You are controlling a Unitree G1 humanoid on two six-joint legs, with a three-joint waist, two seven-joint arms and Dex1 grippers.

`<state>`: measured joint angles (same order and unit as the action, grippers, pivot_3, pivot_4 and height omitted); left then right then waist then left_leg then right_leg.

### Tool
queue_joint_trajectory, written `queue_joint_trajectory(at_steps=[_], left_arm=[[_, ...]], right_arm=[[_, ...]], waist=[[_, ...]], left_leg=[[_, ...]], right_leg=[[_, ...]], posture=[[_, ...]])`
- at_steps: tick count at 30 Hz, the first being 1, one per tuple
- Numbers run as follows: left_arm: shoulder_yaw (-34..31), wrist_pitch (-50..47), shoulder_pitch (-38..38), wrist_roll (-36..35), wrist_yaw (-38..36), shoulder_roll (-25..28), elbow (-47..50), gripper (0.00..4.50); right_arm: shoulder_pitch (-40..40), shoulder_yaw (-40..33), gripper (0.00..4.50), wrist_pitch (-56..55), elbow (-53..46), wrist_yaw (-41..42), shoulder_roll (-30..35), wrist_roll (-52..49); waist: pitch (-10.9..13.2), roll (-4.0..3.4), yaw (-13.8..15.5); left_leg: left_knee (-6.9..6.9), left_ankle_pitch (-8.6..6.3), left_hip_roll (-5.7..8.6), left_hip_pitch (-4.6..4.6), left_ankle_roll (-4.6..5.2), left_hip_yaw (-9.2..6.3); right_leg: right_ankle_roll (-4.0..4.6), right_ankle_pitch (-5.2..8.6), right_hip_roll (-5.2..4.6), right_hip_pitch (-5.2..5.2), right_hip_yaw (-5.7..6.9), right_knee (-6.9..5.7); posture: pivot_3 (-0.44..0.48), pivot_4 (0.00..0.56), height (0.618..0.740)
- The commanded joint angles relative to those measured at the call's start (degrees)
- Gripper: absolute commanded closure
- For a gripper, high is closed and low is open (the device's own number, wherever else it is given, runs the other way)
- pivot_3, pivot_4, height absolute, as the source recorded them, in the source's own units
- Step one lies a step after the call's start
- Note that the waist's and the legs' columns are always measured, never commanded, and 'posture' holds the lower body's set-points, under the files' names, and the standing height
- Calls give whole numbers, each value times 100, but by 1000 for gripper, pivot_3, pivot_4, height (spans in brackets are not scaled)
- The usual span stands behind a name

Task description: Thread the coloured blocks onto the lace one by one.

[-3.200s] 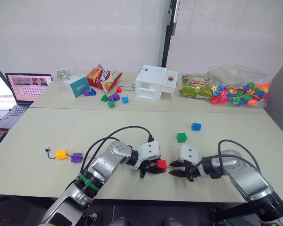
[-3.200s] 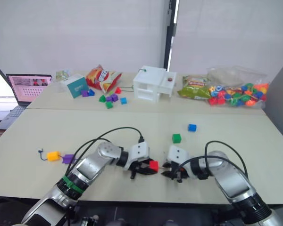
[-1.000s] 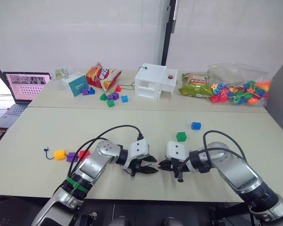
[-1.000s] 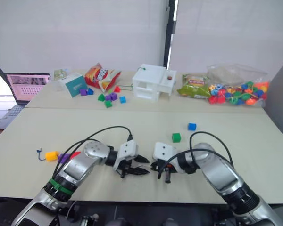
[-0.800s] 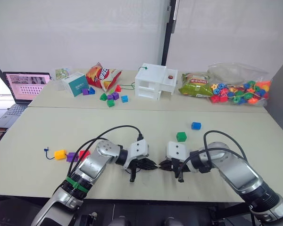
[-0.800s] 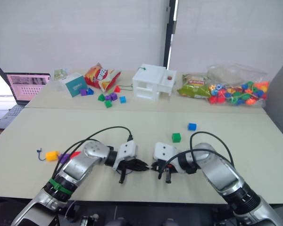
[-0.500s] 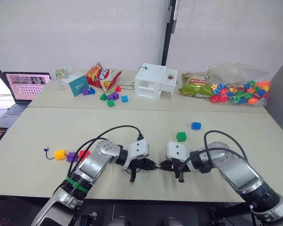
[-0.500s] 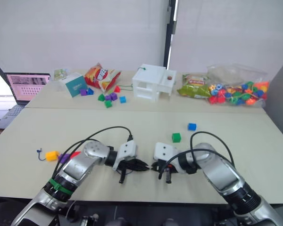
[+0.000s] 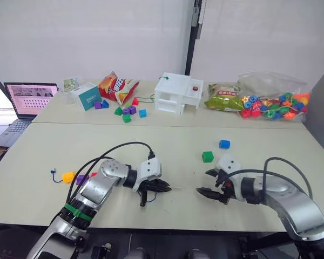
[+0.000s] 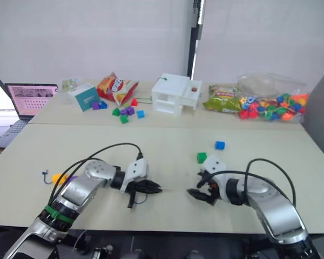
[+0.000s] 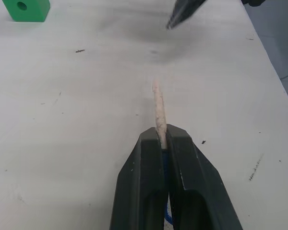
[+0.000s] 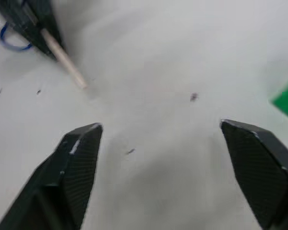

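Observation:
My left gripper (image 9: 166,187) is shut on the stiff pale tip of the lace (image 11: 158,108), which sticks out past its fingers just above the table. The dark-blue cord runs back to the left, where the yellow-orange block (image 9: 68,176), the purple block (image 9: 82,179) and a sliver of the red block (image 9: 94,174) sit in a row on it. To the right, my right gripper (image 9: 205,182) is open and holds nothing, a short gap from the tip. The green block (image 9: 207,156) and the blue block (image 9: 224,144) lie loose beyond it.
On the far table stand a laptop (image 9: 29,100), a teal box (image 9: 89,97), a chips bag (image 9: 117,88), a group of small blocks (image 9: 127,112), a white box (image 9: 178,94), a green snack bag (image 9: 222,100) and a bag of beads (image 9: 272,102).
My left gripper shut on the lace tip and shifted slightly left. The right gripper opened wide, let go of the tip and drew back to the right.

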<state>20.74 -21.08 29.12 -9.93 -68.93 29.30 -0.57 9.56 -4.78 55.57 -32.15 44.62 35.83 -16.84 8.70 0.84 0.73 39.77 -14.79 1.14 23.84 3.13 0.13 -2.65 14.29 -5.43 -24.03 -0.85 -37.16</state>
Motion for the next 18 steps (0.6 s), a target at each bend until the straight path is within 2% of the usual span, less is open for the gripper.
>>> queue_joint_trajectory(at_steps=[1, 3, 5, 9, 11, 18], left_arm=[[-185, -87, -48, -132, 58, 72, 240, 4500], [-200, -126, -88, -146, 90, 88, 275, 4500], [-191, -136, -114, -145, 118, 87, 297, 4500], [-165, -137, -149, -121, 172, 74, 315, 4500], [-167, -157, -188, -115, 226, 67, 360, 4500], [-160, -215, -310, -119, 339, 74, 500, 4500]], right_arm=[[-69, -1038, 28, 304, -323, -1210, -673, 70], [102, -1327, 28, 311, -118, -2157, -1223, 431], [340, -1286, 28, 151, 170, -2847, -1656, 709], [788, -1167, 28, -291, 831, -3619, -2249, 961], [1292, -1144, 28, -777, 1651, -4035, -2541, 1082], [2324, -1063, 28, -1930, 3683, -4418, -2564, 1233]], waist=[[0, -1, -1], [-1, -1, -4], [-1, -2, -11], [-3, -6, -39], [-3, -7, -69], [-2, -11, -106]], left_leg=[[-1, 0, 0, 0, 0, -1], [-1, 1, 2, 0, -2, 1], [-1, 3, 4, -2, -5, 3], [-5, 4, 5, -3, -7, 6], [-6, 5, 6, -4, -8, 8], [-12, 7, 11, -5, -11, 10]], right_leg=[[0, 0, 0, -1, 0, -1], [0, 0, 0, -3, -3, -5], [-1, -1, -1, -5, -6, -8], [0, -1, 3, -10, -7, -11], [0, -1, 3, -11, -9, -12], [0, -2, 1, -11, -10, -8]], posture=[[0, 150, 740], [0, 150, 740], [0, 150, 740], [0, 150, 740], [0, 150, 740], [0, 150, 740]])
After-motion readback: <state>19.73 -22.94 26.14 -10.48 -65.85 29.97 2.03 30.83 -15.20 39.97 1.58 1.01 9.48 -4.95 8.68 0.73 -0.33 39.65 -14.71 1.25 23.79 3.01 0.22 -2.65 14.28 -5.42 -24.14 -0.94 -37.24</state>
